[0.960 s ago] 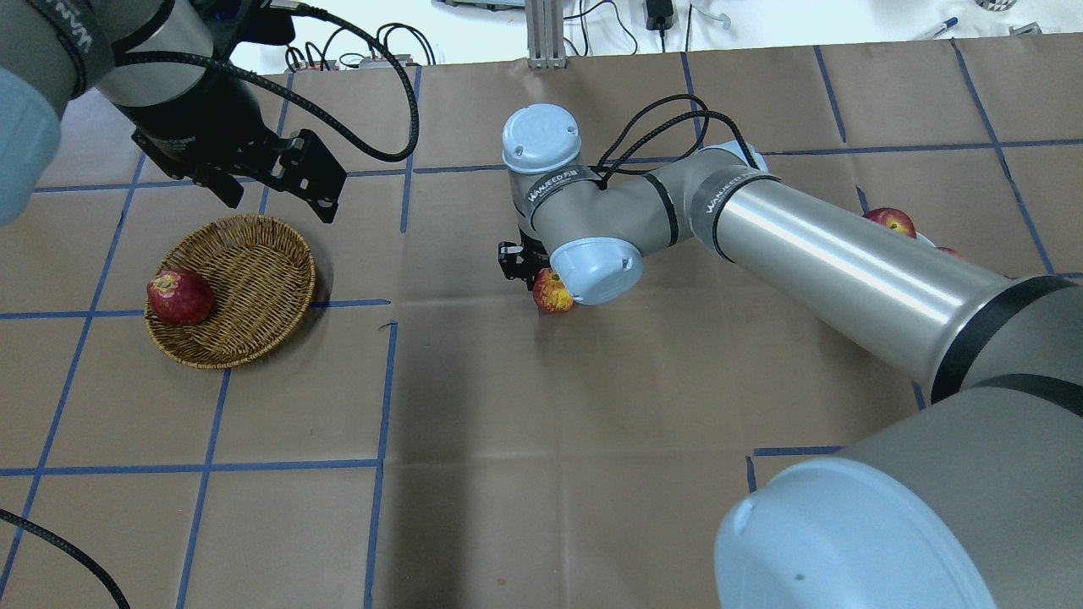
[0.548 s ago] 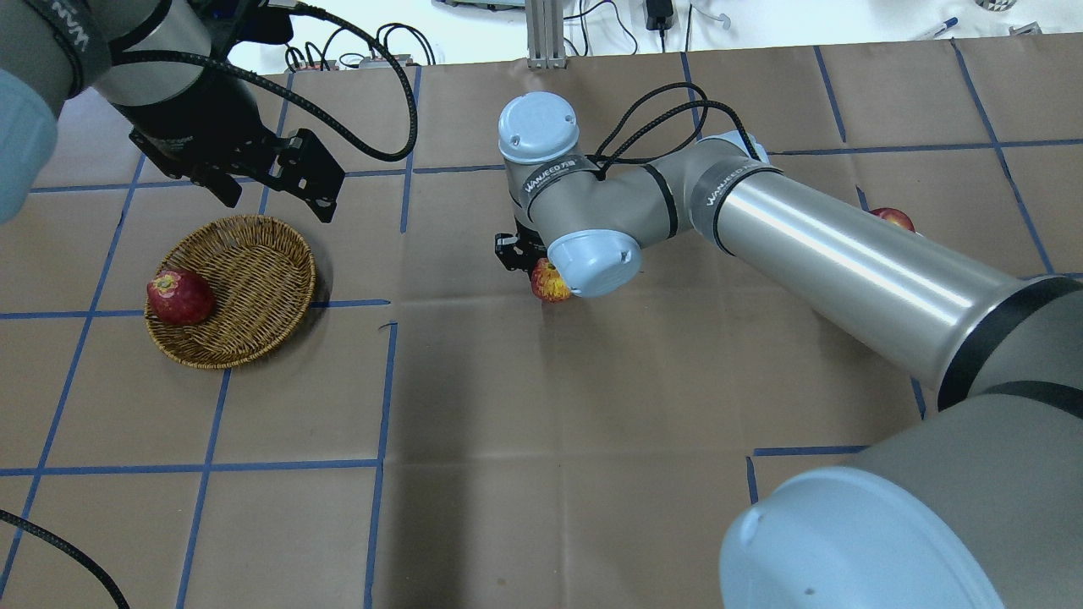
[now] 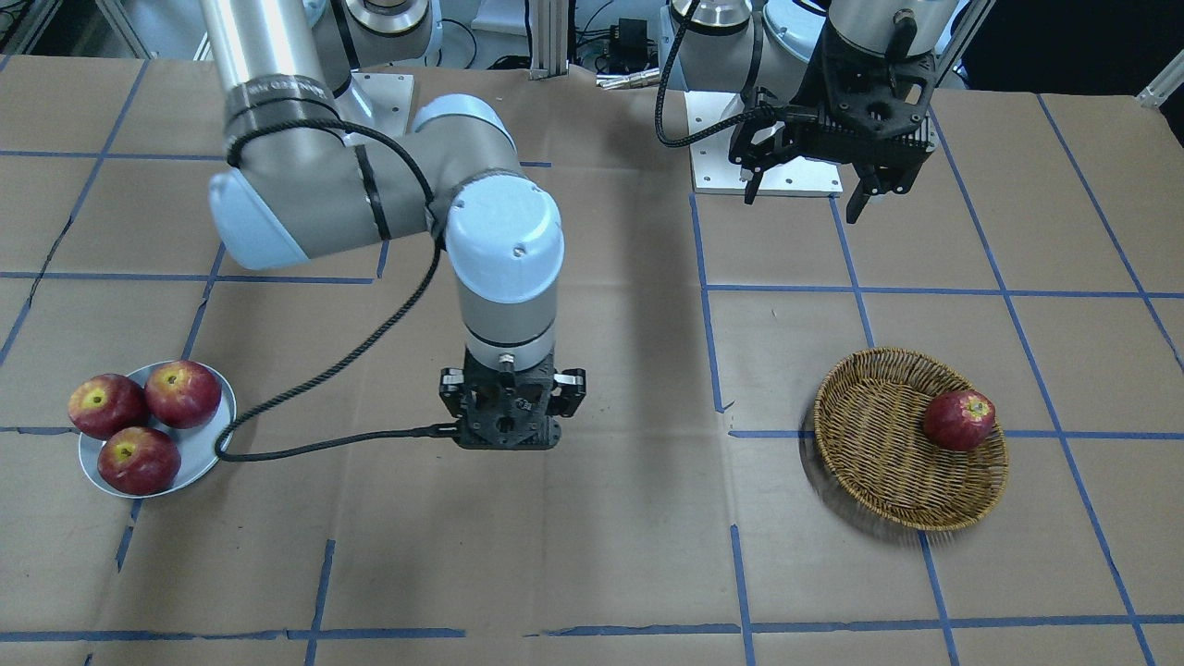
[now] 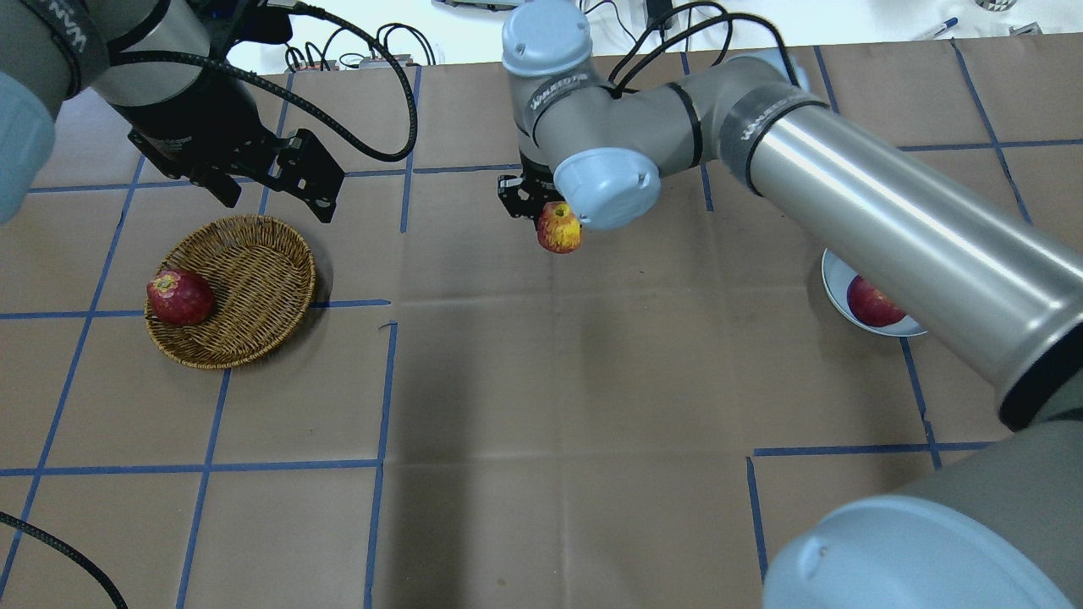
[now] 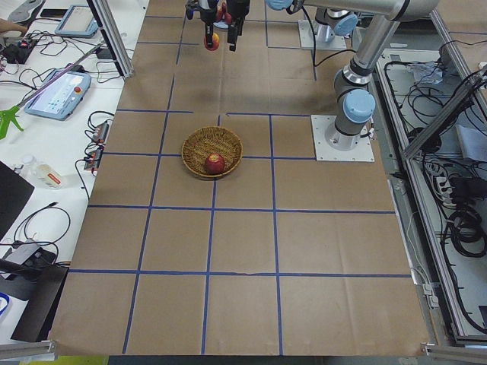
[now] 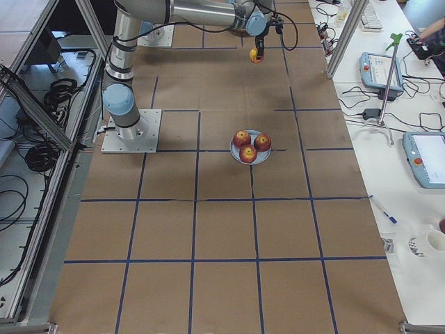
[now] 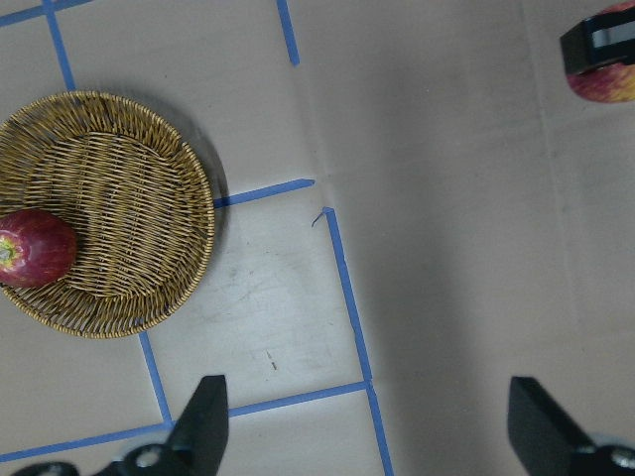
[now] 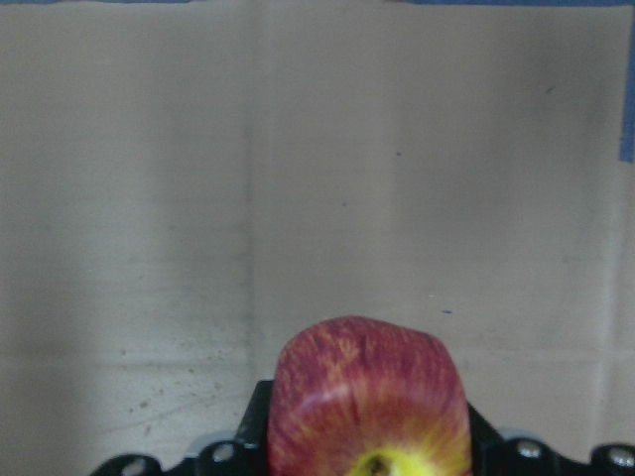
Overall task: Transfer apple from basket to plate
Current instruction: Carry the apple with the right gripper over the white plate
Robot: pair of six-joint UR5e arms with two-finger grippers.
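Clamped with the right gripper (image 4: 548,218) on the apple (image 4: 560,230), jaws pressed to its two flanks; streaked red skin, yellow stem patch upward; held high over the table (image 4: 508,381), touching nothing but the fingers. Well clear of the basket (image 4: 292,254) already, far off on that gripper's left side and lower down; in there only a darker apple (image 4: 179,298), lodged against the rim farthest from the carrying gripper. Hovering with the left gripper (image 4: 277,196) above the table just past the basket's far edge; fingers spread wide, nothing between them.

Judged to be the carry: pick and lift done, set-down not yet begun. Calls next for a long sweep to the right gripper's right-hand side, over to the plate (image 3: 205,442), well apart from the gripper and far beneath it; then a slow drop, and a release only once seated. Crowded with three dark apples (image 3: 182,393), each touching its neighbours; bare only along the edge facing the gripper. Needs therefore a careful aim at that free strip, or at the hollow between the fruit; likely to roll off the rim or nudge the others if let go from any height.
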